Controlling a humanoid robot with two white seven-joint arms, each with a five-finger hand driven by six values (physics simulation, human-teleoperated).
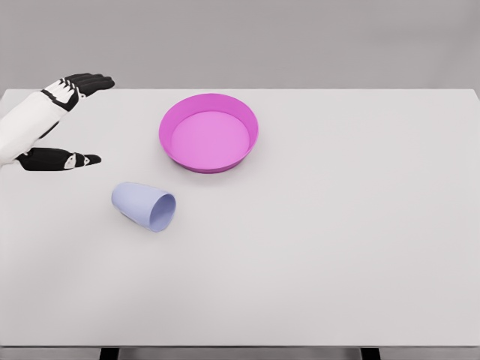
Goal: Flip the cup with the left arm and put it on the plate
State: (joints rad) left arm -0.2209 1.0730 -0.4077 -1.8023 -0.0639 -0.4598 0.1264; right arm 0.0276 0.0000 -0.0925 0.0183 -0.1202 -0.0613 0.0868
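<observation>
The left arm enters from the left edge, its white forearm angled up toward the far left corner of the white tabletop [322,247]. The left hand [79,84] is dark, its fingers stretched out straight and apart from the thumb [64,160], which lies lower down; it holds nothing. How high the hand sits above the surface is hard to judge, and the arm is cut off at the frame edge. The pale blue cup [142,205] lies on its side near the hand, mouth facing lower right. The pink plate [208,133] sits just beyond the cup, apart from it.
</observation>
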